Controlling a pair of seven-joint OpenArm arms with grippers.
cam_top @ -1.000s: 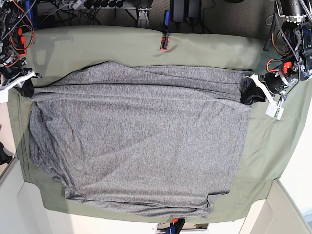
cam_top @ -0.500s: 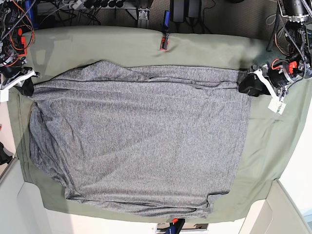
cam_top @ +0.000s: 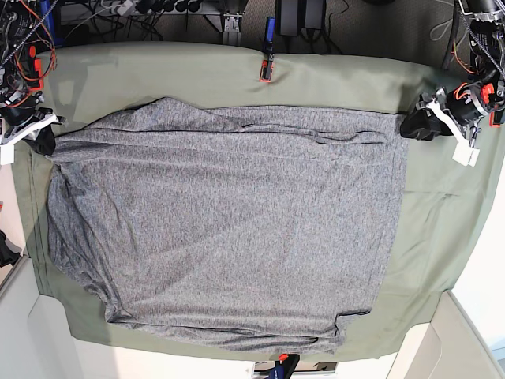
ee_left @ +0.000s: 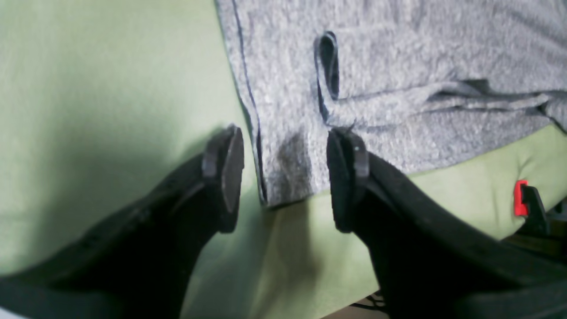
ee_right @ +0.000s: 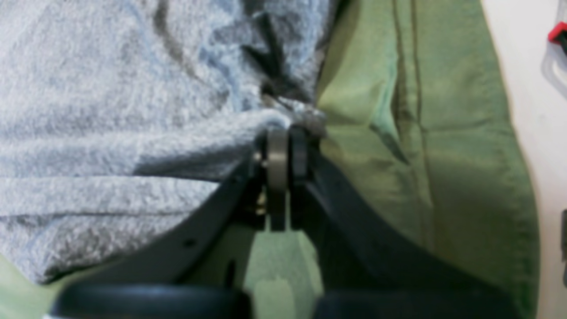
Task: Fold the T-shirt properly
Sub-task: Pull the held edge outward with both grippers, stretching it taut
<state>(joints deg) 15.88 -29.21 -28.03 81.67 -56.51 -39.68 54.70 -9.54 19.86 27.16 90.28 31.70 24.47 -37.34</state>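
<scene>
The heathered grey T-shirt (cam_top: 229,229) lies spread over the olive-green cloth (cam_top: 442,213), with folds bunched along its far edge. On the right of the base view, my left gripper (cam_top: 416,125) is open just off the shirt's far right corner. In the left wrist view its fingers (ee_left: 226,173) straddle that corner of the T-shirt (ee_left: 398,88), which rests flat on the cloth, and they do not touch it. At the left of the base view, my right gripper (cam_top: 41,140) is shut on the shirt's far left corner. The right wrist view shows the right gripper (ee_right: 283,137) pinching bunched fabric of the T-shirt (ee_right: 110,110).
A red-and-black clip (cam_top: 266,69) holds the cloth at the middle of the back edge, and another clip (ee_left: 522,197) shows at the cloth's edge near my left gripper. Cables and equipment line the back. White bin walls (cam_top: 430,347) stand at the front corners.
My left gripper opened, let go of the shirt's far right corner and drew back to the right. The corner settled flat. The right gripper kept its hold and its place.
</scene>
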